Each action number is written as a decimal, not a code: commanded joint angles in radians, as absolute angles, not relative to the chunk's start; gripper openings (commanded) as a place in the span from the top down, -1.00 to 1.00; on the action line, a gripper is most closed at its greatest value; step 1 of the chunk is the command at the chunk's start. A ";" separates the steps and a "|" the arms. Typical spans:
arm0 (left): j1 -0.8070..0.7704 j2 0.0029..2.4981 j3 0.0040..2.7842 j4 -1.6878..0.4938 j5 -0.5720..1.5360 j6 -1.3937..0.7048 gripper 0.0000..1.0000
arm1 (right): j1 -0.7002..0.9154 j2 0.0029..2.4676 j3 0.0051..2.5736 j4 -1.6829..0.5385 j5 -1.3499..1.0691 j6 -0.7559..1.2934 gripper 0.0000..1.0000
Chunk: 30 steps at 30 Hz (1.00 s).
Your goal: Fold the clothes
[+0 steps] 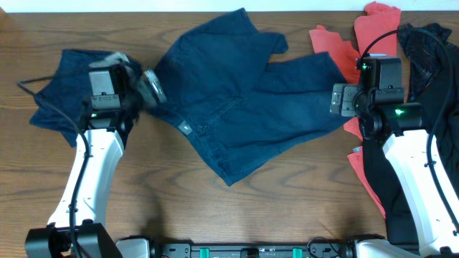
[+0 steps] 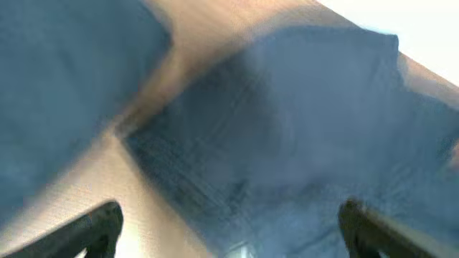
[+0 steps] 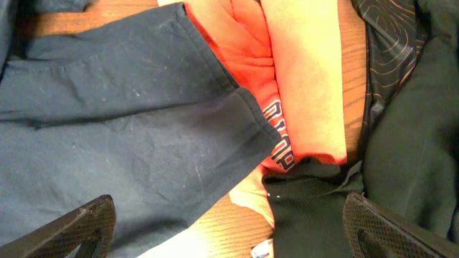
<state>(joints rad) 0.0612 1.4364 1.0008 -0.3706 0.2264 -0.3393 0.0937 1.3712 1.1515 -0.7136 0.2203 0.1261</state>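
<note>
Wide open and empty, the left end effector (image 2: 228, 236) and right end effector (image 3: 229, 231) flank the centre-frame navy garment (image 1: 244, 107), likely to grasp opposite edges for folding.

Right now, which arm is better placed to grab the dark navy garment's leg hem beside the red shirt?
Right. The right pincer hovers open at that hem of the large dark navy fabric garment; the left pincer is at its opposite edge.

Rumpled navy garment (image 1: 244, 107) at centre; red shirt (image 1: 331, 44), black garments (image 1: 430, 44) at right.
</note>
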 commanded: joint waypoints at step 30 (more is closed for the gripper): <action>-0.621 1.444 0.740 -0.484 0.369 -1.358 -0.53 | 0.085 1.366 1.160 -0.755 0.228 0.164 -0.98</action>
